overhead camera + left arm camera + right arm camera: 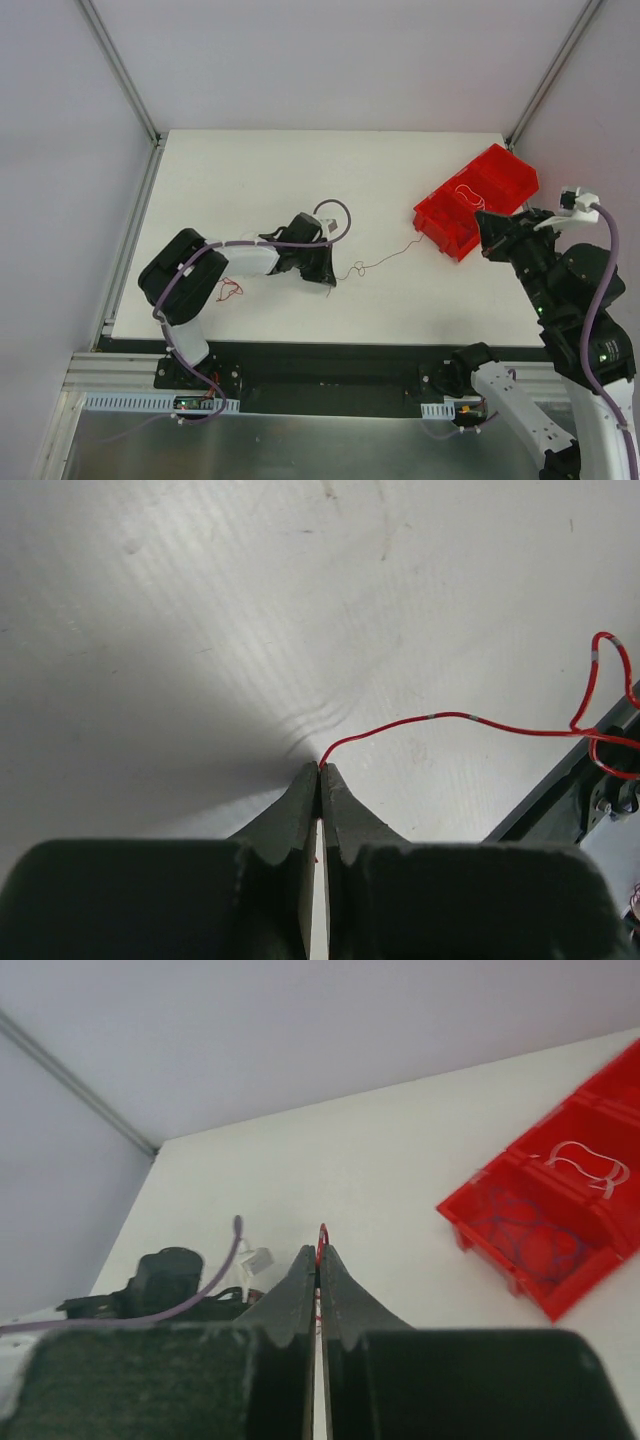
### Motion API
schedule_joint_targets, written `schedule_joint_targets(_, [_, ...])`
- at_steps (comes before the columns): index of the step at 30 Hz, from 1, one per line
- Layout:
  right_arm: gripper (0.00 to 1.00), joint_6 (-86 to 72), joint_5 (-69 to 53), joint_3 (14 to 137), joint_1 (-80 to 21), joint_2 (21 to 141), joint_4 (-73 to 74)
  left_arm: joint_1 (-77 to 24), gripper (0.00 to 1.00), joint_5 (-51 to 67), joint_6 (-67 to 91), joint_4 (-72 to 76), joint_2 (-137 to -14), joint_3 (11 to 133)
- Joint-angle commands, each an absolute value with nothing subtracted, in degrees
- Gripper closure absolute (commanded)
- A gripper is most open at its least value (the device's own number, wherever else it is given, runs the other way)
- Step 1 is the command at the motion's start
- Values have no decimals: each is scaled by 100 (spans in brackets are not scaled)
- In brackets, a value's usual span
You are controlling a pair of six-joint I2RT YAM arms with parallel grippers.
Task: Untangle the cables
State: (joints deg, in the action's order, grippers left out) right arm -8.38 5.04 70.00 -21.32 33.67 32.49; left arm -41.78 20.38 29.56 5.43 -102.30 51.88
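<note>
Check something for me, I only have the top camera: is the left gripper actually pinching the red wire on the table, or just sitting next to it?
Observer: Pinching it. In the left wrist view the left gripper is shut on the red wire, which comes straight out from between its tips.
Operator: And the right one?
Observer: The right gripper is shut too, with a red strand poking out above its tips.
Operator: Anything in the red bin besides the white wire?
Observer: Yes, bluish wires coiled in the compartment nearest the right wrist camera.
</note>
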Motion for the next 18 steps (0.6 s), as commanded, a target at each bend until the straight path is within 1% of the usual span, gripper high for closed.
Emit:
schedule_joint_targets(1, [100,-668,1767,7155,-2153,3331,3796,-3955,100,1538,2874,-123,-9976,4817])
schedule_joint_targets(2, [100,-616,1723,7137,-2153,3392,3919,-3938,100,1521,2874,-149,-9880,4790])
schedule_joint_targets(3, [100,-607,1984,7128,-2145,3419,4146,-3938,100,1468,2874,-184,-9809,4764])
schedule_joint_targets(7, [100,-528,3477,7110,-2153,3095,4623,-3780,100,1520,2874,-263,-9791,4658])
schedule_joint_targets(8, [100,-449,4055,7145,-2145,3024,4684,-3727,100,1538,2891,-281,-9808,4632])
schedule_joint_targets(10, [100,-308,4988,7355,-2153,3023,4886,-3587,100,1599,2927,-316,-9852,4606])
schedule_joint_targets(12, [100,-54,5596,7514,-2145,3058,4878,-3481,100,1635,2944,-360,-9835,4623])
schedule_joint_targets(15, [100,219,6107,7716,-2153,3190,4825,-3331,100,1591,2971,-475,-9695,4614])
schedule_joint_targets(18, [100,562,6021,7673,-2153,3190,4360,-3270,100,1521,2874,-650,-9624,4693])
